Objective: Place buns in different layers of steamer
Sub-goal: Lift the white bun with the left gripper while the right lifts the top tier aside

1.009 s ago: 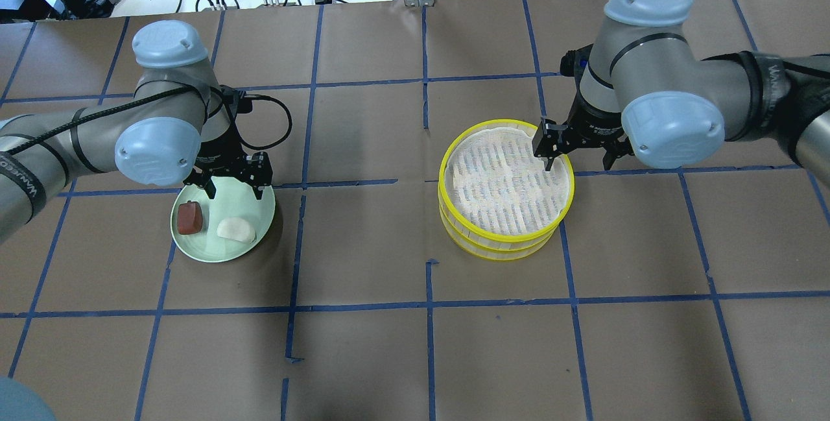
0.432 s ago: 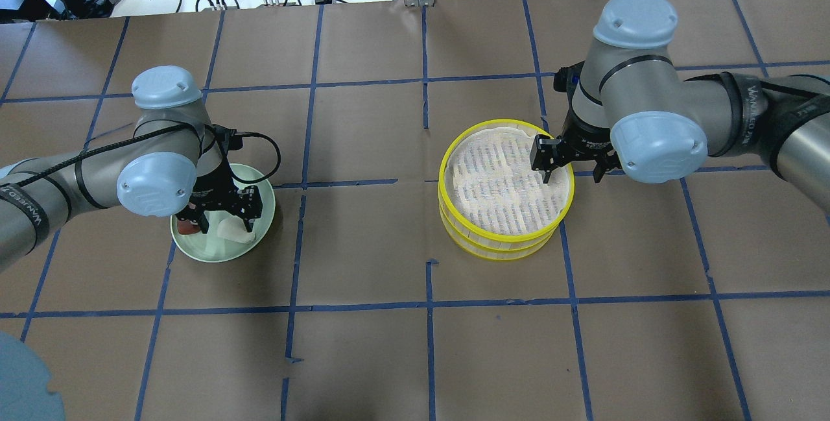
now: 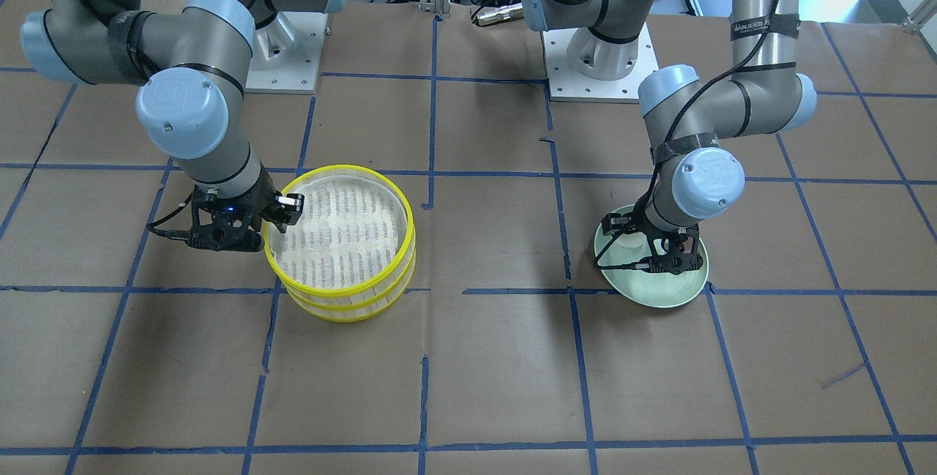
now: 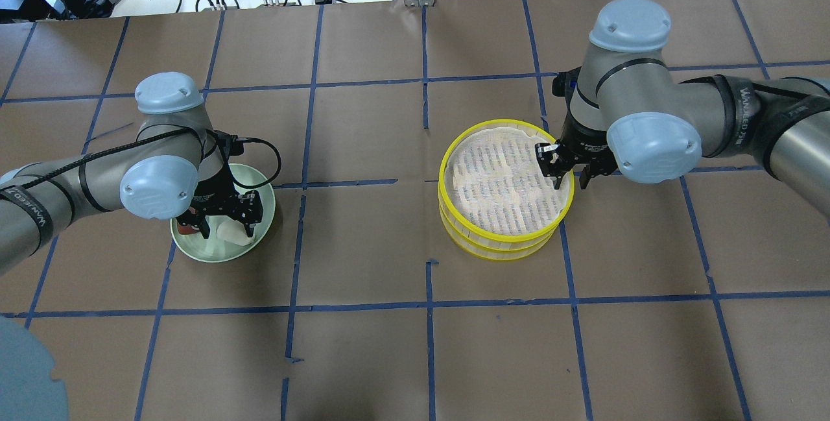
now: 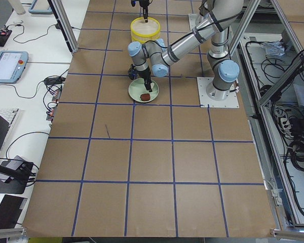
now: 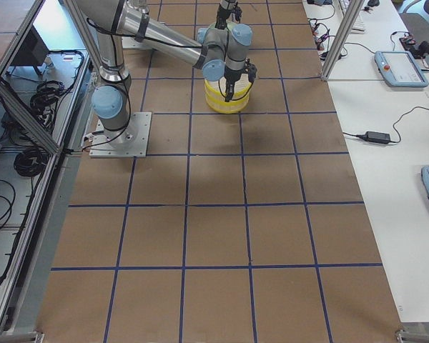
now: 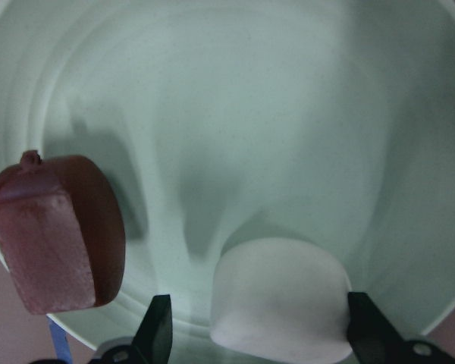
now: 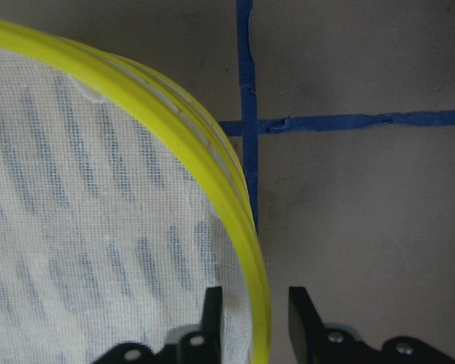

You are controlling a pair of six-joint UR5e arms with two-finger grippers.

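The steamer (image 4: 442, 178) stands right of centre, yellow-rimmed tiers stacked, its top floor bare. My right gripper (image 4: 569, 180) straddles the top tier's right rim (image 8: 235, 212), one finger inside and one outside. Its jaws are narrowed, with a slim gap showing on each side of the rim. The white bun (image 7: 277, 299) and the reddish-brown bun (image 7: 57, 231) lie on the pale green plate (image 7: 250, 114) at the left. My left gripper (image 4: 227, 229) is down on the plate, open, one finger on each side of the white bun (image 4: 230, 234). The brown bun sits just to its left.
Brown paper with a blue tape grid covers the table. The plate (image 4: 220, 253) and the steamer lie about one grid square apart. Cables and boxes lie beyond the far edge. In the front-facing view the plate (image 3: 659, 298) is under my left wrist.
My left gripper came down from the plate's far edge onto the plate and now brackets the white bun. My right gripper lowered onto the steamer's rim and its jaws narrowed.
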